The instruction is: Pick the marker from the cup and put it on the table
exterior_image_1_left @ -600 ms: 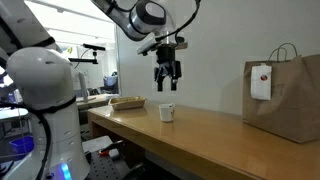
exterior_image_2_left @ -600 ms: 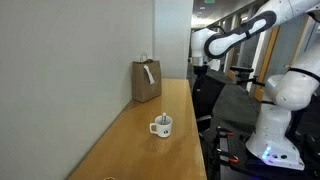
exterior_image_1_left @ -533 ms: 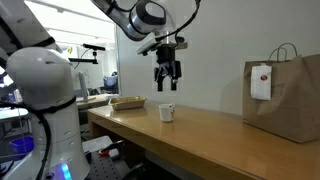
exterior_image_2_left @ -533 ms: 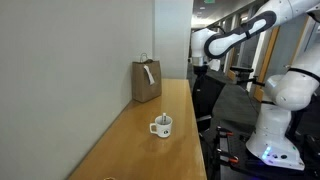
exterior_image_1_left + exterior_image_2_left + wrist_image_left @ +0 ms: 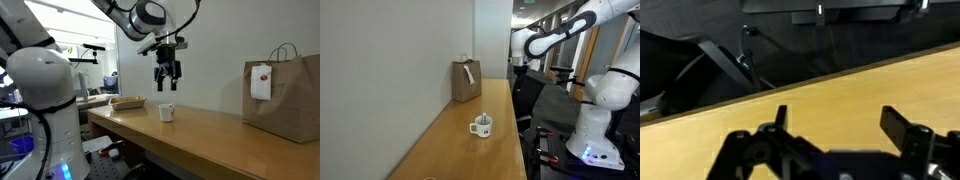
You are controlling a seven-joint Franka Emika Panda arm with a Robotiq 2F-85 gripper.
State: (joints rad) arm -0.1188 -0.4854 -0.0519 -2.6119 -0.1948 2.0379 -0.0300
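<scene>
A small white cup (image 5: pixel 167 112) stands on the light-brown wooden table (image 5: pixel 210 140); it also shows in an exterior view (image 5: pixel 482 126) with the thin marker (image 5: pixel 485 118) sticking up out of it. My gripper (image 5: pixel 167 84) hangs in the air well above the cup, open and empty. In the wrist view the two dark fingers (image 5: pixel 836 118) are spread wide over bare table (image 5: pixel 830 85); the cup and marker are out of that view.
A brown paper bag (image 5: pixel 287 95) with a white tag stands on the table, also in an exterior view (image 5: pixel 467 80) against the wall. A shallow tan tray (image 5: pixel 128 102) lies near the table end. My own white base (image 5: pixel 45 90) stands beside the table.
</scene>
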